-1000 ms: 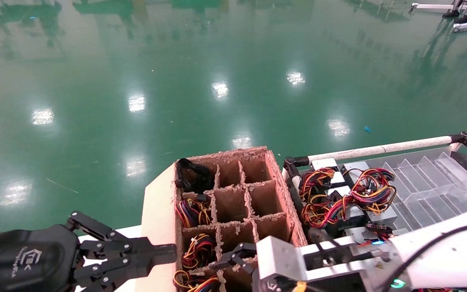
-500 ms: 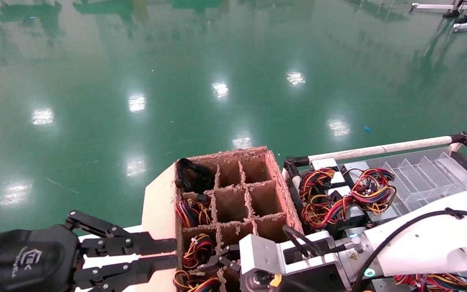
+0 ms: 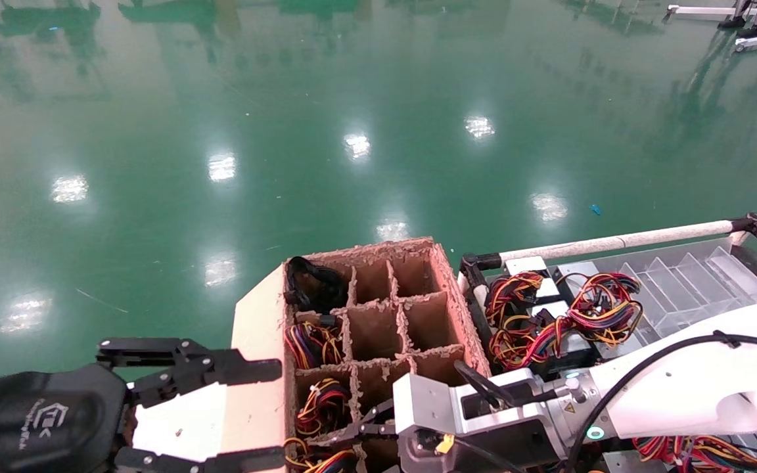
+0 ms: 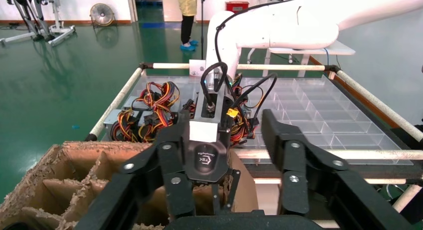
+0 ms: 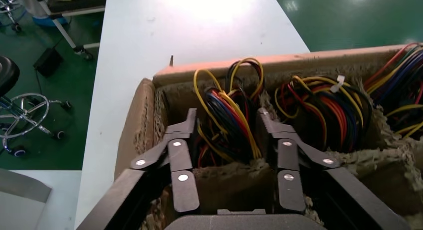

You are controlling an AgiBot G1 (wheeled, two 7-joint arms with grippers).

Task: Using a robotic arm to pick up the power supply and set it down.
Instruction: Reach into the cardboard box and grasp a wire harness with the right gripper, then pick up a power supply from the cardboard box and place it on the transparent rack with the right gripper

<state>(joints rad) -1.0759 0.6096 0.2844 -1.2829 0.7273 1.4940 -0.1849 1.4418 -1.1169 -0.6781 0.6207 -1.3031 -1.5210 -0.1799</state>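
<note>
Right wrist view showed the right tool (image 5: 227, 127) spread open, empty, straddling the power supply (image 5: 227, 117) wires directly below, apparently in the box (image 3: 378, 309)'s near-left cell; left tool (image 3: 207, 407) open, idle.

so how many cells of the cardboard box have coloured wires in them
3, all in the left column: second cell from the far end, third cell, and nearest cell, straddled by the right claw. Cells under the right arm may be hidden.

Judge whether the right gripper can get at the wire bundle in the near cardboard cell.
Probably yes: the right gripper is open, its fingers either side of the wire bundle, with nothing between them.
</note>
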